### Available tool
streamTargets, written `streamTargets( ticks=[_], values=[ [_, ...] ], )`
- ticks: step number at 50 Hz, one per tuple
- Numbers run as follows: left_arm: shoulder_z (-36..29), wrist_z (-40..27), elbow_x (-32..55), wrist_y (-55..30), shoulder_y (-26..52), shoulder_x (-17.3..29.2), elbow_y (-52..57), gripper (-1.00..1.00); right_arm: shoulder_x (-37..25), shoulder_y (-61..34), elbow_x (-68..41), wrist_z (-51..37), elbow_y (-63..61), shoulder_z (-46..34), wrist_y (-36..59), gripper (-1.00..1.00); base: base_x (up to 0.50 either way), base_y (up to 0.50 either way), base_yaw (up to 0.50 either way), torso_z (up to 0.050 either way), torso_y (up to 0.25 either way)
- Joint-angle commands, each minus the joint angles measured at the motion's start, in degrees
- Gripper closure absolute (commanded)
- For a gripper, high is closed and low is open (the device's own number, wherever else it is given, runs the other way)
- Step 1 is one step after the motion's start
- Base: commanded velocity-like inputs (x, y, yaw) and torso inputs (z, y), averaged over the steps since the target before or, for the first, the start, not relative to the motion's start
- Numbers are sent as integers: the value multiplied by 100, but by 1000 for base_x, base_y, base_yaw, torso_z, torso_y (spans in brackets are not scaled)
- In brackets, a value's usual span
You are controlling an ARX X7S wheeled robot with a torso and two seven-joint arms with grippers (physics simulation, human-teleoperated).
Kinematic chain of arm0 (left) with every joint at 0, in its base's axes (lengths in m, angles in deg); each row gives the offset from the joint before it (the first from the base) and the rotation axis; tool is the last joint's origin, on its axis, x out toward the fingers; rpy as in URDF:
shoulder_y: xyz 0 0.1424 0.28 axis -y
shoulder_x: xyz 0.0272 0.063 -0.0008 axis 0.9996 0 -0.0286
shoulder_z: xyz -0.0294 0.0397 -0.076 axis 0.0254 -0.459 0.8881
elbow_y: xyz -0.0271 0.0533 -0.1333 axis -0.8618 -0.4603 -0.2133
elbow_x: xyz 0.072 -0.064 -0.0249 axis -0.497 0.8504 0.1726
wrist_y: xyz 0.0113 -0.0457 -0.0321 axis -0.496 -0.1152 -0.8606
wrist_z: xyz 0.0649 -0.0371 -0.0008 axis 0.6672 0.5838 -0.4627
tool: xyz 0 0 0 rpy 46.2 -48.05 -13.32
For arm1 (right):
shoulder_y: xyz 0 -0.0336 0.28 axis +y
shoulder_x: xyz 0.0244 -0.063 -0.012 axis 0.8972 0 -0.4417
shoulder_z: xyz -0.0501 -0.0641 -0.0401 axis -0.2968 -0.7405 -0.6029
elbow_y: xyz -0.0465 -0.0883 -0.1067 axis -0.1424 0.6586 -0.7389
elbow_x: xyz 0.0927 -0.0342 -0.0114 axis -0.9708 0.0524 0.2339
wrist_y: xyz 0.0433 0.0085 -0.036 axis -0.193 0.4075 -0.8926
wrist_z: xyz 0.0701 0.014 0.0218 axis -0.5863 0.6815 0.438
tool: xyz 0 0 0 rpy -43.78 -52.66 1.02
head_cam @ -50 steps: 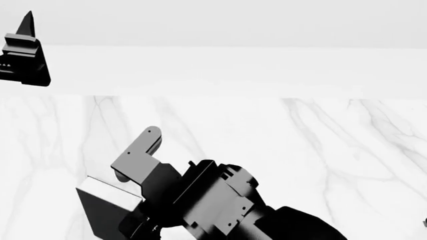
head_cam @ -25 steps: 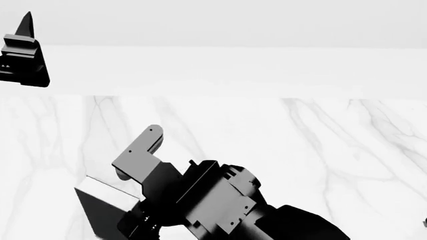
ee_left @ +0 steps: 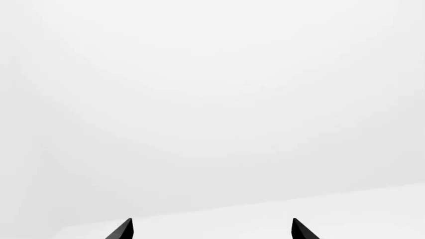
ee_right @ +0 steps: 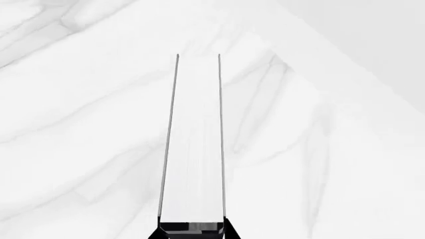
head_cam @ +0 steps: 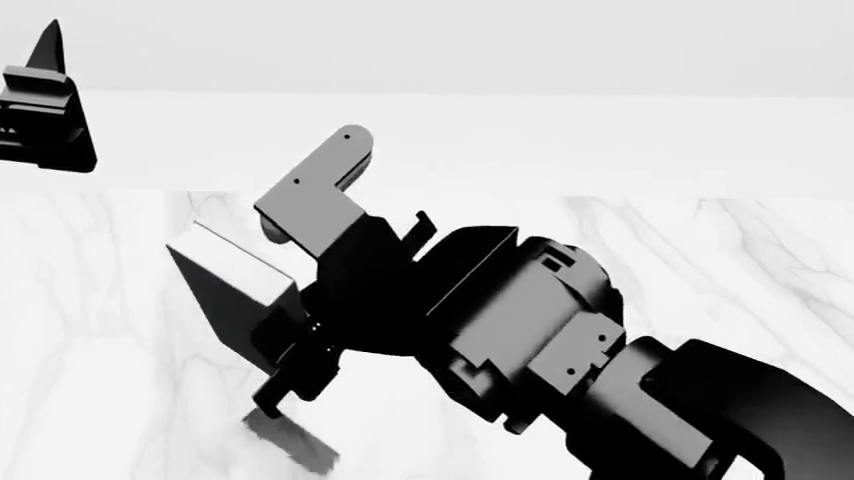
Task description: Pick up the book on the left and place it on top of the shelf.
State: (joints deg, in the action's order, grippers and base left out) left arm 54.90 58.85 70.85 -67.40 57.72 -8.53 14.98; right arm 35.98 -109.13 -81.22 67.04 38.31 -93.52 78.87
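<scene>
The right hand [head_cam: 274, 305] is clamped on the book [head_cam: 230, 285], its two fingers pressed against the dark covers. In the right wrist view the book [ee_right: 192, 149] runs straight out from between the fingertips [ee_right: 162, 230], white page edge facing the camera, thin dark cover lines down either side. In the head view the book hangs clear above the marble worktop [head_cam: 694, 260], tilted, with its shadow [head_cam: 291, 440] lying on the worktop below the hand.

The left hand [head_cam: 47, 105] is raised off beyond the worktop's far left corner in the head view, well apart from the book. Its wrist view shows two dark fingertips [ee_left: 121, 230] spread wide, nothing between them, against a plain white background.

The shelf shows in none of the views.
</scene>
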Motion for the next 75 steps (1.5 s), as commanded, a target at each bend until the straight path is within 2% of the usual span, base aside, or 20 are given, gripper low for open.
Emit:
streamTargets(
  ticks=[1, 2, 7, 19, 25, 34, 42, 47, 48, 49, 54, 67, 75],
  values=[
    [-14, -20, 22, -18, 26, -4, 24, -100, -668, -525, 1211, -1652, -1059, -157, -237, 100, 0, 0, 0, 0, 0],
    [-26, -20, 17, -1, 26, -7, 8, -100, -755, -592, 1745, -2056, -1269, -357, -189, 100, 0, 0, 0, 0, 0],
    [-41, -21, 20, 32, 25, -15, -20, -100, -831, -772, 2460, -2759, -1489, -778, 52, 100, 0, 0, 0, 0, 0],
    [-25, -38, 48, 7, 14, -6, 11, -100, -975, -1168, 3331, -3437, -2012, -1495, 768, 100, 0, 0, 0, 0, 2],
    [-38, -45, 70, -8, 35, -11, 21, -100, -941, -1338, 3716, -3515, -1811, -1835, 989, 100, 0, 0, 0, 0, 2],
    [-44, -53, 85, 11, 43, -7, 6, -100, -691, -1499, 3992, -3270, -542, -2086, 1197, 100, 0, 0, 0, 0, 1],
    [-40, -68, 118, -32, 89, -9, 29, -100, -314, -1379, 4266, -2979, 964, -2325, 943, 100, 0, 0, 0, 0, 1],
    [-27, -82, 132, -40, 70, 1, 52, -100, 435, -1039, 4446, -2446, 3543, -2369, 44, 100, 0, 0, 0, 0, 2],
    [-24, -84, 135, -38, 63, 0, 52, -100, 611, -953, 4461, -2294, 4158, -2354, -146, 100, 0, 0, 0, 0, 0],
    [-24, -86, 137, -38, 64, 0, 51, -100, 633, -931, 4490, -2247, 4274, -2326, -128, 100, 0, 0, 0, 0, 0],
    [-27, -95, 149, -41, 71, 3, 50, -100, 497, -892, 4755, -2133, 4287, -2045, 331, 100, 0, 0, 0, 0, 2],
    [24, -101, 186, -11, 32, 38, 59, -100, 234, -813, 5890, -2073, 4289, -595, 1740, 100, 0, 0, 0, 0, 2],
    [48, -116, 203, -1, 13, 55, 72, -100, 57, -763, 6235, -2146, 4290, -8, 2337, 100, 0, 0, 0, 0, 1]
  ],
)
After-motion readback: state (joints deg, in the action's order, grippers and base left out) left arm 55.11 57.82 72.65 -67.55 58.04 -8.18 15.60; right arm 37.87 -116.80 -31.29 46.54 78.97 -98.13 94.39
